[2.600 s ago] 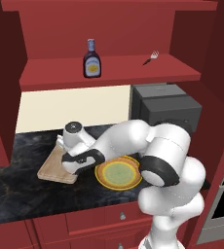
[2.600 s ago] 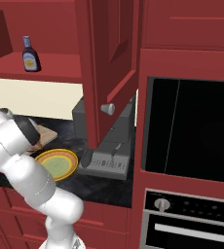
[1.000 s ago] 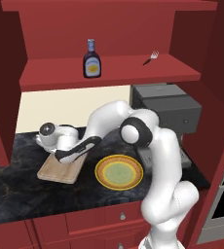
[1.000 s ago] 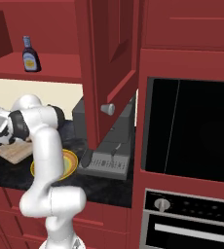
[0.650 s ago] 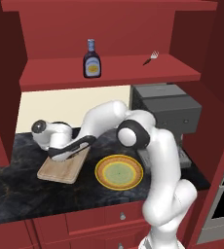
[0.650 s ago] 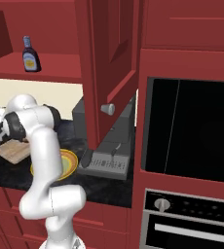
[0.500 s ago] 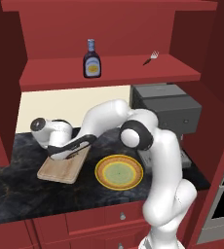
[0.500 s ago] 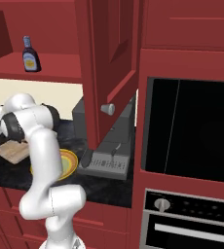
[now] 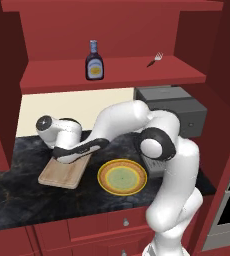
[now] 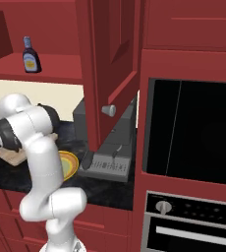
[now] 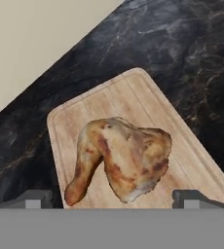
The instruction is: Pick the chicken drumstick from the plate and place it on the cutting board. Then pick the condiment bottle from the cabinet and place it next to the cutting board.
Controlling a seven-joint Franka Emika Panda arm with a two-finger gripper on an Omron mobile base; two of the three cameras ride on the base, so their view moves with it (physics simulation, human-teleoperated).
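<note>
With the arm swung over from the plate (image 9: pixel 122 177) and its jaws sprung wide, the gripper (image 11: pixel 113 197) hung open just above the chicken drumstick (image 11: pixel 120 158) lying on the cutting board (image 11: pixel 138 92), where a careless lift-off risked nudging it.

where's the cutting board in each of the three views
Left base view: cutting board lies lower left, under the hand.
Right base view: a corner at the left edge.
Hand view: centre, carrying the chicken drumstick.
Shared landmark: the black marble counter.
</note>
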